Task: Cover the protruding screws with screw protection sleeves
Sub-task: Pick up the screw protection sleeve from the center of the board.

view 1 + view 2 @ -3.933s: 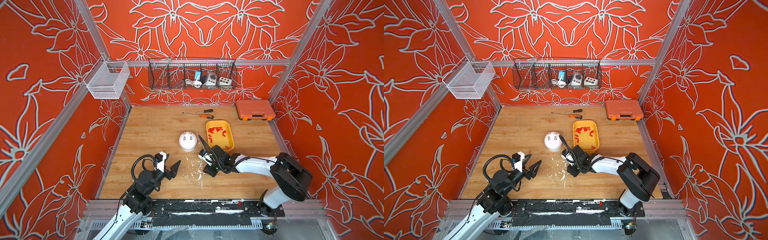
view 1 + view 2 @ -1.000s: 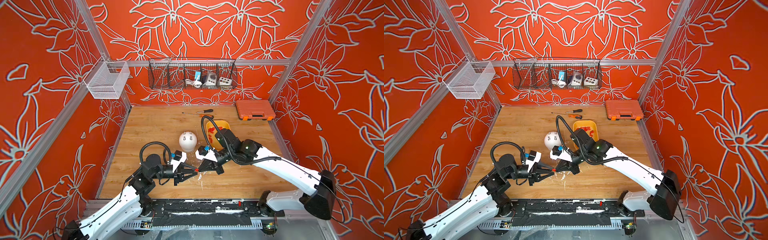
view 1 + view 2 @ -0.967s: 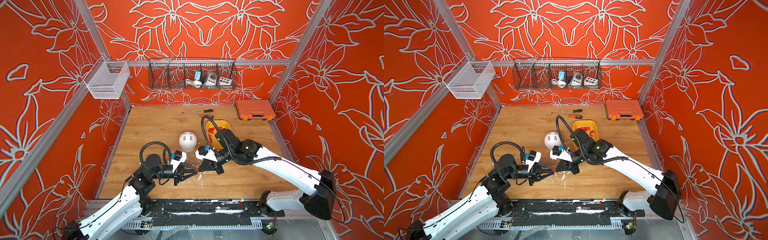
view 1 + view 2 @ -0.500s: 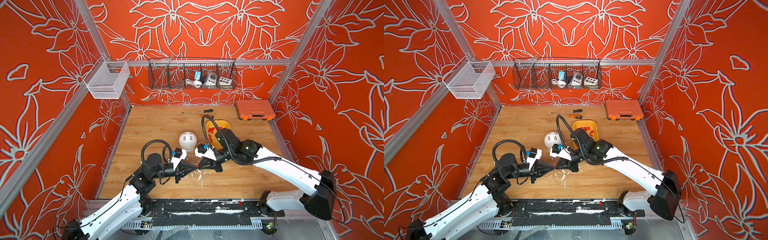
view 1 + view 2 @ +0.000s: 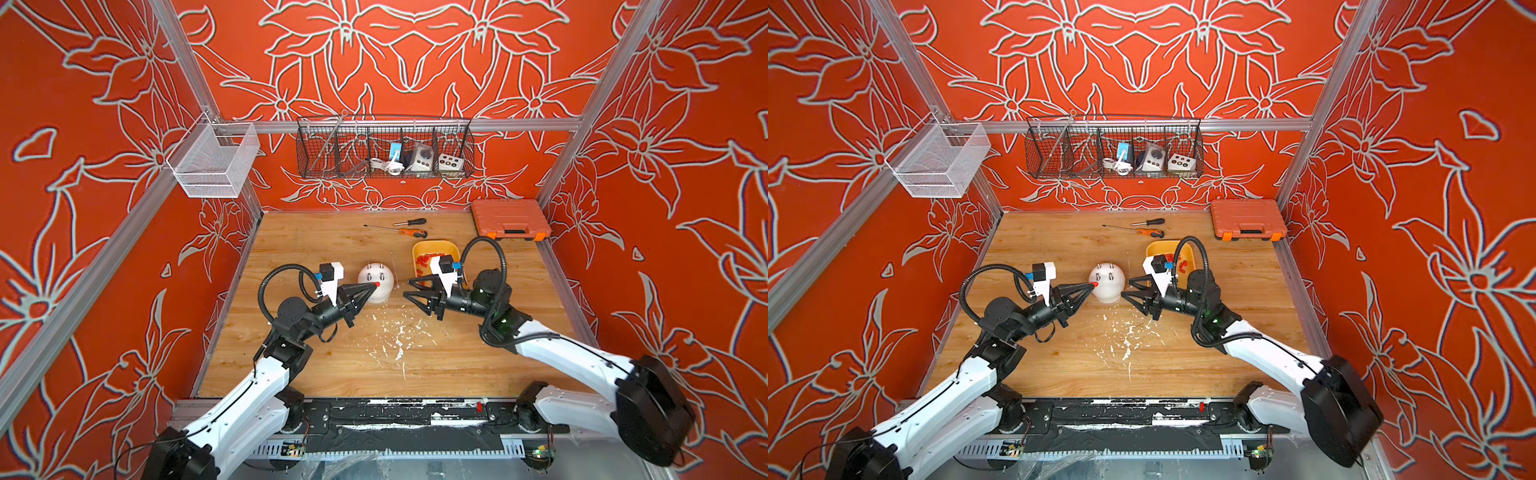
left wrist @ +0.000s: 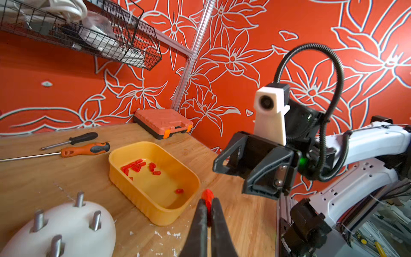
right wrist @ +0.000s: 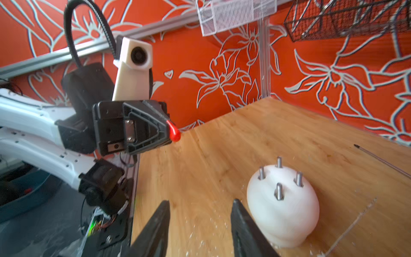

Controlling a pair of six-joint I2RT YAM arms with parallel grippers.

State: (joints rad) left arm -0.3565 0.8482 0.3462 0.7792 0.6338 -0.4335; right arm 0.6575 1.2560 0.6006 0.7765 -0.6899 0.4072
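The white dome (image 5: 380,289) stands mid-table with several grey protruding screws (image 7: 278,191) bare on top; it also shows in the left wrist view as the dome (image 6: 66,229). My left gripper (image 5: 375,285) is shut on one red screw protection sleeve (image 6: 208,197), whose tip sticks out beyond the fingers, right at the dome's near-left side. In the right wrist view that sleeve (image 7: 175,135) hangs above the table. My right gripper (image 5: 407,288) stands open and empty just right of the dome, its jaws (image 7: 200,201) wide apart. More sleeves (image 6: 135,166) lie in the yellow tray (image 6: 155,213).
Two screwdrivers (image 5: 409,232) lie behind the dome and an orange case (image 5: 509,218) sits at the back right. A black wire basket (image 5: 384,149) and a white mesh basket (image 5: 214,162) hang on the walls. White flecks (image 5: 395,336) litter the table's middle.
The sleeve passed from the right gripper to the left. The left gripper carried it up toward the dome; the right gripper opened and drew back to the right.
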